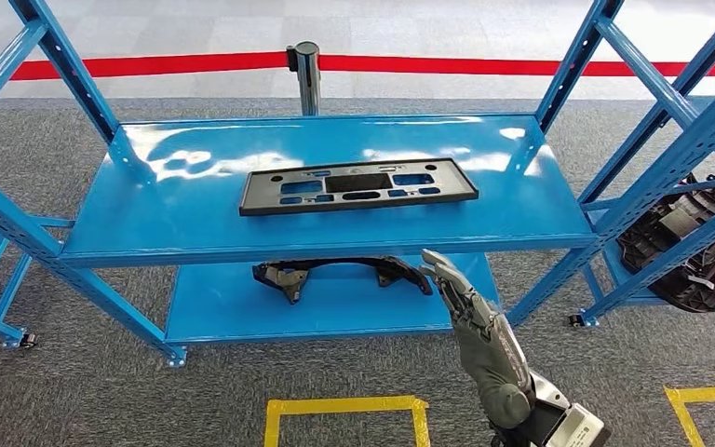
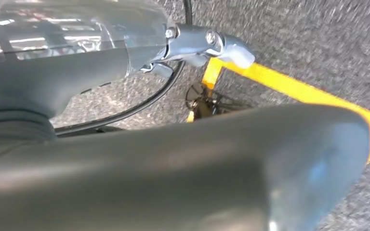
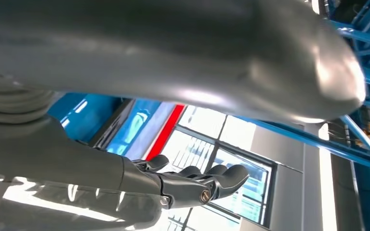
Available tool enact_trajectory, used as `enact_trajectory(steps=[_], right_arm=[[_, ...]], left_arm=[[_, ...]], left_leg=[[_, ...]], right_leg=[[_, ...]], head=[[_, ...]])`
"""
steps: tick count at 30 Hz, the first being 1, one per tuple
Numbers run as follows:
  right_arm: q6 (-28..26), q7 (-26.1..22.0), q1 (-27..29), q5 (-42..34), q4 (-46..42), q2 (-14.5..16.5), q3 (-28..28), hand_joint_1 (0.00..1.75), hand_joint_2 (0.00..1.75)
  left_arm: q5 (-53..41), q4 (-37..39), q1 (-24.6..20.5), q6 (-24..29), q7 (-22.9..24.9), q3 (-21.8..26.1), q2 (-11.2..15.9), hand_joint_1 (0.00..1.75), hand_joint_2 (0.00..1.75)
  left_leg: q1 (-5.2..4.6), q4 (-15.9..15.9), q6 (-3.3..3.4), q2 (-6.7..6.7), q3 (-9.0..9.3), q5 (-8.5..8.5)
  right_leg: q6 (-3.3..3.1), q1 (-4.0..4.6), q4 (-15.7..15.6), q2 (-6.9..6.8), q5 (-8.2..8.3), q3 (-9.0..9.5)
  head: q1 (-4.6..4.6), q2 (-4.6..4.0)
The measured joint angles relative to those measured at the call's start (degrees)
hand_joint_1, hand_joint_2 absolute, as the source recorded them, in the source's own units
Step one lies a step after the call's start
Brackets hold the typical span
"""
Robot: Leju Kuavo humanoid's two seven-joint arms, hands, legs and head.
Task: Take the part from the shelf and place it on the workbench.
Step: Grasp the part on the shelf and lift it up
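From the head view, the job has hardly begun; the flat black part (image 1: 357, 186) lies on the top board of the blue shelf (image 1: 195, 219), and nothing is holding it; the right robot hand (image 1: 465, 298) reaches up in front of the shelf edge, near the part but not touching it; its fingers look stretched out and it holds nothing; a curved black piece (image 1: 335, 274) lies on the lower board, and I cannot say for sure which of the two is the one to take, though the flat one on top seems the likely one; more black pieces (image 1: 698, 242) sit in the next shelf off to the right; a red belt (image 1: 149, 65) runs across the back, and yellow tape (image 1: 344, 406) marks the floor near the robot. In the left wrist view, the left robot hand (image 2: 183, 173) is very close and blurry, over grey carpet with a yellow tape line (image 2: 294, 89); I cannot tell how far open it is, and I see nothing in it. In the right wrist view, the dark fingers (image 3: 207, 182) are a little curled and apart, with nothing in them, and blue shelf bars (image 3: 356, 36) are close by. So all of it is left to do: grab the part, lift it off the shelf, carry it to the surface and put it down.
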Motion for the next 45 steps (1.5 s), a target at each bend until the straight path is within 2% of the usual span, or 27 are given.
enact_trajectory(steps=[2, 3, 4, 5, 7, 9, 12, 14, 15, 17, 18, 19, 20, 22, 23, 24, 28, 30, 31, 33, 34, 35, 36, 38, 39, 41, 45], right_arm=[[-0.69, -0.27, 1.33, 0.71, -0.06, 0.00, -0.26, 0.00, 0.00], [-1.18, -0.45, 2.12, 1.09, -0.21, 0.00, -0.40, 0.00, 0.00], [-1.74, -0.68, 2.90, 1.45, -0.47, 0.00, -0.54, 0.00, 0.00], [-2.38, -0.92, 3.68, 1.83, -0.88, 0.00, -0.65, 0.00, 0.00], [-3.58, -1.35, 5.08, 2.27, -1.85, 0.01, -0.80, 0.00, 0.00], [-4.58, -1.61, 6.29, 2.46, -2.75, 0.02, -0.88, 0.00, 0.00], [-5.52, -1.81, 7.55, 2.56, -3.75, 0.01, -0.90, 0.00, 0.00], [-5.89, -2.02, 7.96, 2.60, -4.31, -0.01, -0.89, 0.00, 0.00], [-6.02, -2.14, 8.09, 2.61, -4.54, -0.02, -0.88, 0.00, 0.00], [-6.27, -2.30, 8.31, 2.66, -4.75, -0.04, -0.87, 0.00, 0.00], [-6.38, -2.32, 8.44, 2.69, -4.76, -0.06, -0.86, 0.00, 0.00], [-6.47, -2.33, 8.57, 2.72, -4.76, -0.07, -0.86, 0.00, 0.00], [-6.52, -2.33, 8.66, 2.74, -4.76, -0.08, -0.86, 0.00, 0.00], [-6.57, -2.31, 8.71, 2.75, -4.76, -0.11, -0.86, 0.00, 0.00], [-6.62, -2.28, 8.70, 2.75, -4.76, -0.16, -0.86, 0.00, 0.00], [-6.67, -2.22, 8.70, 2.75, -4.76, -0.26, -0.85, 0.00, 0.00], [-6.75, -1.86, 8.72, 2.72, -4.77, -0.78, -0.76, 0.00, 0.00], [-6.76, -1.52, 8.71, 2.70, -4.85, -1.19, -0.79, 0.00, 0.00], [-6.81, -1.32, 8.72, 2.72, -4.90, -1.44, -0.80, 0.00, 0.00], [-6.92, -1.05, 8.78, 2.82, -4.93, -1.85, -0.79, 0.00, 0.00], [-7.00, -0.84, 8.81, 2.88, -4.93, -2.03, -0.77, 0.00, 0.00], [-7.07, -0.59, 8.84, 2.94, -4.93, -2.16, -0.75, 0.00, 0.00], [-7.21, -0.31, 8.85, 3.05, -4.93, -2.27, -0.75, 0.00, 0.00], [-7.55, 0.27, 8.84, 3.33, -4.93, -2.44, -0.75, 0.00, 0.00], [-7.74, 0.59, 8.83, 3.54, -4.92, -2.55, -0.75, 0.00, 0.00], [-8.02, 1.53, 8.82, 3.95, -4.90, -2.77, -0.71, 0.00, 0.00], [-9.05, 4.67, 8.80, 6.29, -4.75, -3.50, -0.66, 0.00, 0.00]], left_arm=[[-0.46, 0.01, 0.05, 0.07, 0.62, 0.00, 0.09, 0.00, 0.00], [-0.73, 0.02, 0.10, 0.06, 0.88, 0.00, 0.18, 0.00, 0.00], [-1.03, 0.02, 0.16, 0.05, 1.10, -0.01, 0.31, 0.00, 0.00], [-1.35, 0.02, 0.20, 0.05, 1.34, -0.03, 0.48, 0.00, 0.00], [-1.85, 0.03, 0.23, 0.05, 1.59, -0.11, 0.82, 0.00, 0.00], [-2.18, 0.05, 0.15, 0.01, 1.52, -0.19, 1.23, 0.00, 0.00], [-2.48, 0.03, 0.00, -0.47, 0.87, -0.25, 1.91, 0.00, 0.00], [-2.56, -0.03, -0.09, -1.01, 0.03, -0.26, 2.30, 0.00, 0.00], [-2.58, -0.07, -0.12, -1.31, -0.46, -0.26, 2.46, 0.00, 0.00], [-2.60, -0.06, -0.14, -1.82, -1.27, -0.25, 2.59, 0.00, 0.00], [-2.58, -0.05, -0.11, -1.95, -1.54, -0.25, 2.62, 0.00, 0.00], [-2.57, -0.05, -0.09, -2.03, -1.75, -0.24, 2.65, 0.00, 0.00], [-2.56, -0.05, -0.09, -2.07, -1.90, -0.24, 2.68, 0.00, 0.00], [-2.56, -0.04, -0.12, -2.10, -2.04, -0.24, 2.77, 0.00, 0.00], [-2.56, -0.01, -0.14, -2.08, -2.06, -0.24, 2.79, 0.00, 0.00], [-2.56, 0.03, -0.20, -2.02, -2.04, -0.24, 2.79, 0.00, 0.00], [-2.62, 0.09, -0.24, -1.58, -1.74, -0.23, 2.79, 0.00, 0.00], [-2.70, 0.09, -0.30, -1.25, -1.53, -0.20, 2.79, 0.00, 0.00], [-2.77, 0.09, -0.36, -1.08, -1.35, -0.19, 2.78, 0.00, 0.00], [-2.97, 0.09, -0.41, -0.92, -0.91, -0.20, 2.74, 0.00, 0.00], [-3.12, 0.09, -0.38, -0.79, -0.63, -0.20, 2.74, 0.00, 0.00], [-3.32, 0.09, -0.34, -0.66, -0.38, -0.20, 2.74, 0.00, 0.00], [-3.52, 0.09, -0.30, -0.49, -0.13, -0.22, 2.74, 0.00, 0.00], [-4.03, 0.09, -0.29, -0.19, 0.42, -0.28, 2.73, 0.00, 0.00], [-4.28, 0.12, -0.26, -0.08, 0.72, -0.32, 2.72, 0.00, 0.00], [-4.86, 0.21, -0.30, 0.22, 1.45, -0.47, 2.66, 0.00, 0.00], [-6.07, 0.29, -0.21, 1.08, 3.02, -1.31, 2.62, 0.00, 0.00]], left_leg=[[-0.17, -0.06, 0.39, 0.00, 0.57, -0.59], [-0.25, -0.06, 0.45, -0.05, 0.97, -0.96], [-0.31, -0.06, 0.44, -0.11, 1.50, -1.38], [-0.34, -0.07, 0.36, -0.18, 2.16, -1.84], [-0.42, -0.10, -0.01, -0.28, 3.46, -2.83], [-0.55, -0.29, -0.61, -0.29, 4.14, -3.60], [-0.57, -0.96, -1.54, -0.16, 4.90, -4.13], [-0.61, 1.10, -2.05, -0.02, 4.50, -5.32], [-0.56, 4.00, -2.21, 0.05, 3.25, -6.56], [-0.51, 12.04, -2.41, 0.12, -1.17, -9.32], [-0.48, 15.04, -2.46, 0.12, -3.23, -9.77], [-0.46, 16.08, -2.48, 0.13, -4.48, -9.01], [-0.43, 14.76, -2.48, 0.13, -4.69, -7.03], [-0.37, 7.67, -2.43, 0.16, -2.79, -1.70], [-0.41, 4.24, -2.35, 0.16, -1.67, -0.11], [-0.48, 2.13, -2.15, 0.14, -0.99, 0.51], [-0.65, 0.85, -0.77, 0.07, -0.60, -0.34], [-0.38, 0.46, -0.03, 0.09, 0.03, -0.65], [-0.31, 0.30, 0.23, 0.11, 0.38, -0.84], [-0.39, 0.22, 0.51, 0.12, 0.87, -1.36], [-0.44, 0.22, 0.56, 0.11, 1.18, -1.66], [-0.50, 0.22, 0.58, 0.07, 1.63, -2.02], [-0.54, 0.22, 0.55, 0.00, 2.21, -2.42], [-0.60, 0.21, 0.40, -0.14, 3.42, -3.20], [-0.61, 0.16, 0.27, -0.18, 3.83, -3.53], [-0.76, 0.07, -0.17, -0.23, 4.09, -3.98], [-1.14, -0.61, -0.27, -0.08, 4.48, -4.08]], right_leg=[[-0.04, 0.13, 7.77, 0.00, -2.28, -5.15], [-0.09, 0.19, 9.85, 0.00, -2.09, -7.02], [-0.16, 0.27, 9.85, -0.01, -0.76, -7.85], [-0.32, 0.38, 7.57, -0.01, 1.61, -7.53], [-0.81, 0.73, 0.22, -0.06, 6.43, -5.14], [-1.31, 1.13, -4.07, -0.09, 7.96, -3.52], [-2.06, 1.14, -4.85, 0.04, 7.27, -2.95], [-2.66, 0.75, -5.31, 0.00, 6.84, -2.01], [-2.88, 0.60, -5.46, -0.06, 6.55, -1.44], [-3.14, 0.59, -5.49, -0.15, 5.80, -0.51], [-3.16, 0.58, -5.49, -0.13, 5.42, -0.03], [-3.16, 0.57, -5.49, -0.07, 4.99, 0.54], [-3.11, 0.54, -5.49, 0.00, 4.52, 1.21], [-2.81, 0.45, -5.53, 0.10, 3.50, 2.56], [-2.51, 0.52, -5.48, 0.14, 3.01, 2.93], [-2.21, 0.61, -5.55, 0.16, 2.67, 3.11], [-1.20, 0.71, -6.38, 0.16, 2.18, 3.53], [-0.85, 0.70, -4.26, 0.08, 1.03, 2.75], [-0.79, 0.70, -1.39, 0.04, -0.15, 1.19], [-0.77, 0.77, 6.55, 0.04, -2.64, -3.98], [-0.78, 0.80, 9.40, 0.04, -2.87, -6.26], [-0.83, 0.84, 10.34, 0.04, -1.96, -7.63], [-0.95, 0.90, 8.88, 0.04, 0.20, -7.78], [-1.33, 1.07, 2.61, 0.04, 5.49, -6.15], [-1.61, 1.22, -0.12, 0.03, 7.21, -5.19], [-2.01, 1.52, -3.28, -0.01, 7.96, -4.07], [-2.00, 1.51, -4.57, 0.14, 7.47, -3.42]], head=[[0.02, 0.00], [0.01, 0.00], [0.01, 0.00], [0.01, 0.00], [0.01, -0.01], [0.02, -0.01], [0.04, -0.01], [-0.04, 0.00], [-0.08, 0.00], [-0.12, 0.00], [-0.11, -0.01], [-0.11, -0.01], [-0.11, -0.01], [-0.11, -0.01], [-0.12, -0.01], [-0.11, -0.01], [-0.07, -0.01], [-0.04, -0.01], [-0.02, 0.00], [-0.01, 0.00], [-0.01, 0.00], [-0.01, 0.00], [-0.01, 0.00], [-0.01, 0.00], [-0.01, -0.01], [0.04, -0.01], [0.07, 0.00]])
